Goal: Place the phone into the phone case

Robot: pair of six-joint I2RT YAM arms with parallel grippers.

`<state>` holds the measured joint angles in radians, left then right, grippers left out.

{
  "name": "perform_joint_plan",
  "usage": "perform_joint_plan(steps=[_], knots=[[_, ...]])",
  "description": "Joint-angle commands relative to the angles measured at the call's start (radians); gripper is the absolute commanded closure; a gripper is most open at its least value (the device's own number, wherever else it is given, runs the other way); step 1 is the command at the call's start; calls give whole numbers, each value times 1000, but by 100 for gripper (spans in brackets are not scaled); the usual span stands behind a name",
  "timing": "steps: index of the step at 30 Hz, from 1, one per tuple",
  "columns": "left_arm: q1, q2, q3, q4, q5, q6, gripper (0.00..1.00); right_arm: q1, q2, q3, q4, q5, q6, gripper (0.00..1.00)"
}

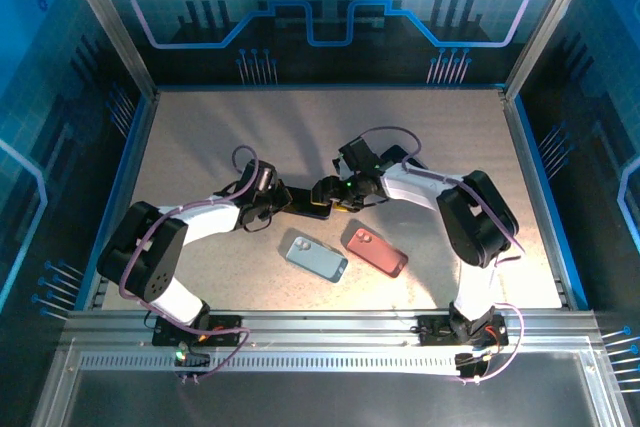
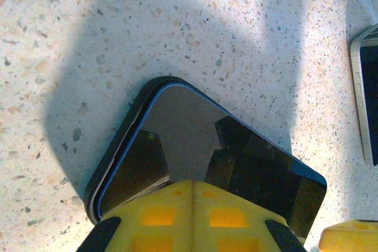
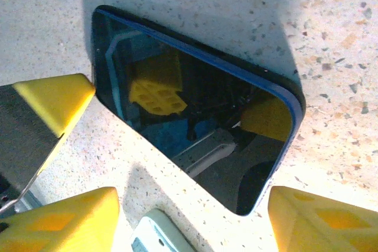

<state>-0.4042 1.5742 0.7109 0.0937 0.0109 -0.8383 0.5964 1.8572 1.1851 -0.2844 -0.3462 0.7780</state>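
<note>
Lying screen-up near the middle of the surface (image 1: 200,137), the phone (image 1: 312,210) has its long axis running roughly left to right, one end toward each arm. A black case (image 2: 118,140) shows as a rim outside the phone's blue edge, around the rounded corner in the left wrist view and along one long side in the right wrist view. How fully the phone is seated in it I cannot tell.

The left jaws are shut, with the yellow fingers (image 2: 159,210) pressed together over the glass at the phone's left end and clamping nothing. The right jaws stand wide open, with the fingers (image 3: 319,216) spread at the opposite end and a corner of the phone between them. Whether they touch it cannot be told.

Just nearer the arm bases lie a pale blue piece (image 1: 316,257) and a red piece (image 1: 376,251). Both are phone-shaped, slanted alike and apart from each other, and the blue one is close to the phone's near side.

Bare surface stretches beyond the phone to the back wall (image 1: 320,57) and out to the blue side borders (image 1: 120,187), except for a dark, phone-shaped piece partly behind the right arm.
</note>
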Motion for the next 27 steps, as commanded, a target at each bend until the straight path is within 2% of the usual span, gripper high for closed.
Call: perform_joint_plan(steps=[1,3,7,9,20,27], knots=[[-8,2,42,-50,-33,33,100,5,-54,-22,-11,16,-24,40],[-7,-3,49,-61,-44,40,100,5,-69,-46,5,17,-31,52],[-6,-3,68,-72,-55,54,100,5,-81,-83,19,24,-50,89],[-7,2,70,-72,-58,51,100,7,-81,-95,21,31,-61,98],[0,26,71,-59,-62,26,100,13,-45,-107,25,49,-104,100],[58,2,31,-35,-39,-3,100,18,-8,-93,25,46,-108,100]])
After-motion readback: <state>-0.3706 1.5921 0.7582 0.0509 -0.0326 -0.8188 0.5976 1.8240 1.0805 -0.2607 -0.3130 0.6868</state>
